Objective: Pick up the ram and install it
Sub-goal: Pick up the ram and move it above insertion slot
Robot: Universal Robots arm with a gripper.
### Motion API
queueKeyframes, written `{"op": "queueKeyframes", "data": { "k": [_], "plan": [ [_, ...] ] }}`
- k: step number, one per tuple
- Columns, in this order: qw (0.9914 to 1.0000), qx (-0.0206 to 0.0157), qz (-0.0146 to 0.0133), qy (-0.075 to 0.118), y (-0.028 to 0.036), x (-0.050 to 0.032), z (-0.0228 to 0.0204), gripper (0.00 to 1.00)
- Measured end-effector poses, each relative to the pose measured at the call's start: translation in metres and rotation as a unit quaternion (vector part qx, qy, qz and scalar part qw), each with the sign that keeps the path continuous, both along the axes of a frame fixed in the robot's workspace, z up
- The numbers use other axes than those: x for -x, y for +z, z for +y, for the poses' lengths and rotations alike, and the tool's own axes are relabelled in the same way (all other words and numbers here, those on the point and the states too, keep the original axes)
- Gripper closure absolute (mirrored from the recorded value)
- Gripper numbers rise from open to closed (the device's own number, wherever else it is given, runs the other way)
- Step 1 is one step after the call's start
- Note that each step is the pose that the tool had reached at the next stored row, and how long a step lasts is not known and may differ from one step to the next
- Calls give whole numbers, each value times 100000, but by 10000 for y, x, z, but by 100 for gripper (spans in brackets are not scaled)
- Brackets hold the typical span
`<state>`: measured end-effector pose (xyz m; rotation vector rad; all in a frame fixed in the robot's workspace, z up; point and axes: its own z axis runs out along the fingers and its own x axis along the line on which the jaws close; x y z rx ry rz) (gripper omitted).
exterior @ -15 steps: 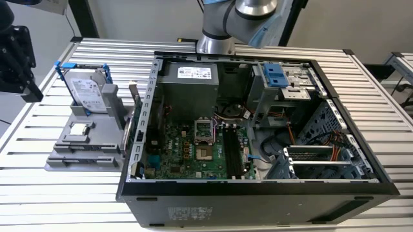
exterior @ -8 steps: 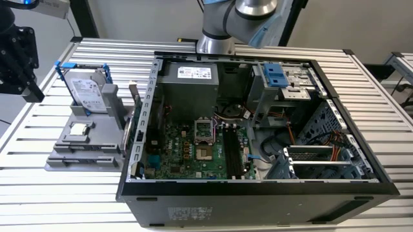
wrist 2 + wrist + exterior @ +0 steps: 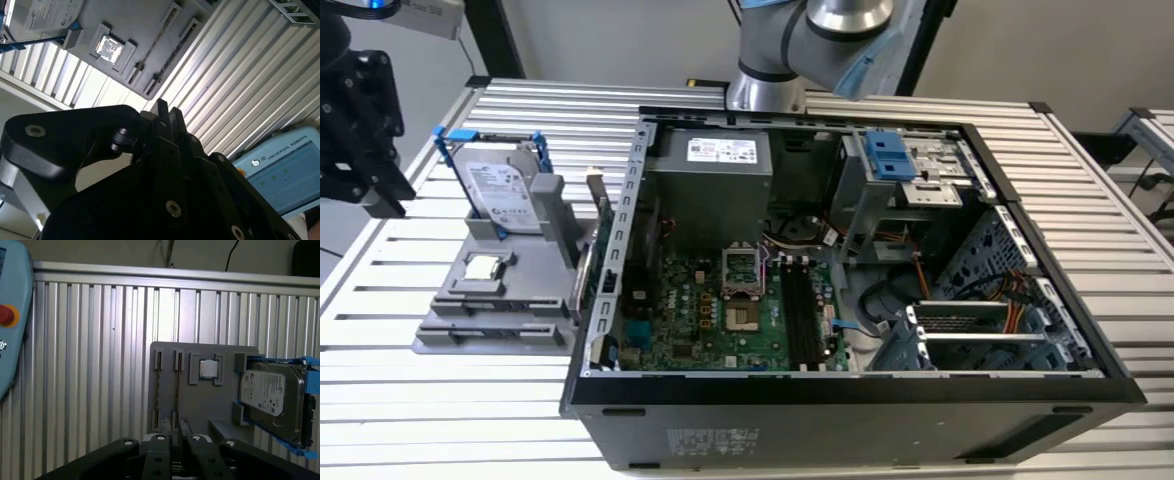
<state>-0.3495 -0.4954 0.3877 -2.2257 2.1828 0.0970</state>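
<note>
- First wrist view: the ram (image 3: 177,385), a thin flat dark circuit-board stick, stands on edge in a slot of the grey slotted fixture plate (image 3: 200,410). We take this plate as the landmark.
- The black linkage gripper (image 3: 175,434) hangs apart from the plate, off the plate edge where the slots end. The ram lies ahead of it and touches no part of it.
- The ram's long axis runs along its slot, from that plate edge to the opposite one, parallel to the slats of the ribbed aluminium table (image 3: 100,365).
- The gripper is parted.
- A second dark strip (image 3: 158,385) fills the neighbouring slot. It lies on the side away from the small square silver processor chip (image 3: 209,369) and the silver hard drive in its blue frame (image 3: 272,400).
- Hidden items: the ram is seen edge-on, so its chips and label cannot be made out. The gripper's body covers the nearest slot ends. The hard drive is cut off at the picture edge.
- Exterior view: the open black computer case (image 3: 854,415) stands just beside the plate. The plate's slots are too small to read there.
</note>
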Motion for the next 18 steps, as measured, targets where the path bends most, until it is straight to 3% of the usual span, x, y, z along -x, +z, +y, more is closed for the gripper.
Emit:
{"op": "queueKeyframes", "data": {
  "k": [8,12,18],
  "plan": [
    [99999,132,-24,-434,-11,0,9,0],
    [99971,144,-10,-2395,-81,-1,12,0],
    [99970,147,-16,-2459,-190,-19,13,0]
  ]
}}
